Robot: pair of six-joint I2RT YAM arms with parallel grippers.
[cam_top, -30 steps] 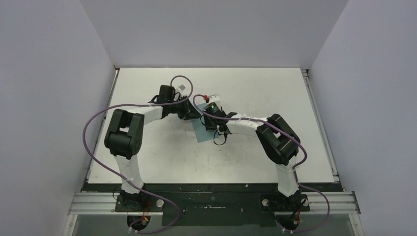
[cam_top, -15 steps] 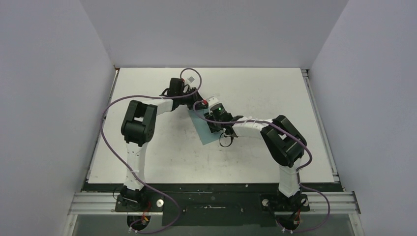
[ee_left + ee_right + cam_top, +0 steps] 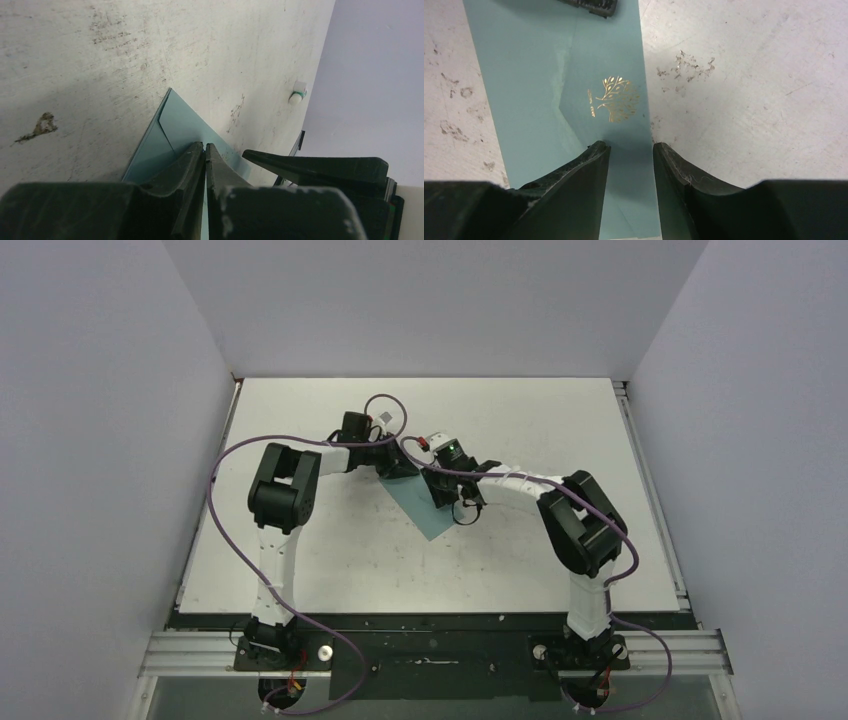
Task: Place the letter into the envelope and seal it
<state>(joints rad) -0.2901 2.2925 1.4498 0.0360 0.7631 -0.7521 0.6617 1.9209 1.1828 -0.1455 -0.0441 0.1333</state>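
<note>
The teal envelope lies flat on the white table, its flap folded down over its body with a gold tree print on it. My left gripper is at the envelope's far corner. Its jaws are shut, tips together and low over the teal paper, and I see no paper between them. My right gripper hovers over the envelope beside the gold print. It is open, with only the flat paper beneath the gap. The letter is out of view.
A small white glue tube with a green band lies on the table near the grey side wall. The tabletop is scuffed and stained. A right finger crosses close beside my left jaws. Purple cables loop over both arms.
The left jaws have closed and that gripper has moved back down onto the envelope's far corner. The envelope has slid and turned a little toward the right; the right gripper moved with it.
</note>
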